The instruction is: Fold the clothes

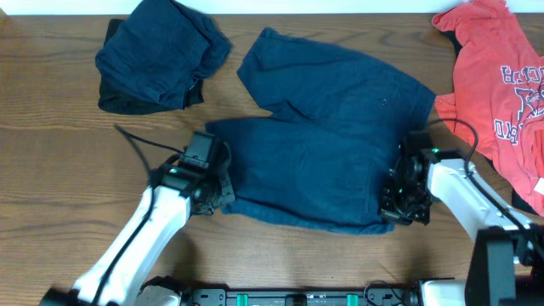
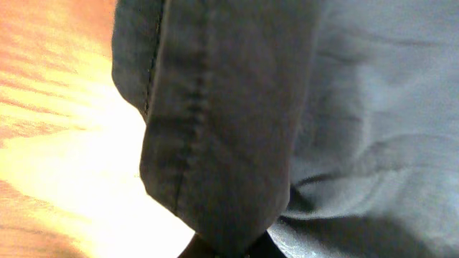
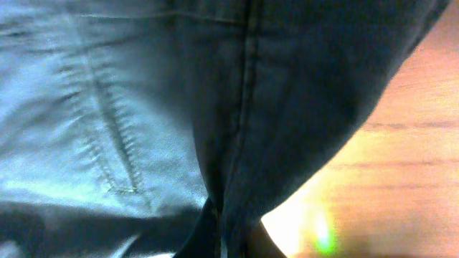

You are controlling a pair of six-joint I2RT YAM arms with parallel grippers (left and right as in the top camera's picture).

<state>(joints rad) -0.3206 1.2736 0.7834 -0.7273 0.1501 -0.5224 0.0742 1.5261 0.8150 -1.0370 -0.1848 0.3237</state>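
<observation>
Your navy shorts [image 1: 331, 144] lie spread flat in the middle of the table [image 1: 51, 170], dark blue with stitched seams and a hem. The left gripper [image 1: 221, 189] is closed tight on their edge at 8 o'clock, and the right gripper [image 1: 394, 202] is closed on their edge at 4 o'clock. A second dark blue garment [image 1: 157, 55] sits bundled at 11 o'clock. The red-orange T-shirt [image 1: 497, 76] at 2 o'clock carries white printed letters, too small to read.
</observation>
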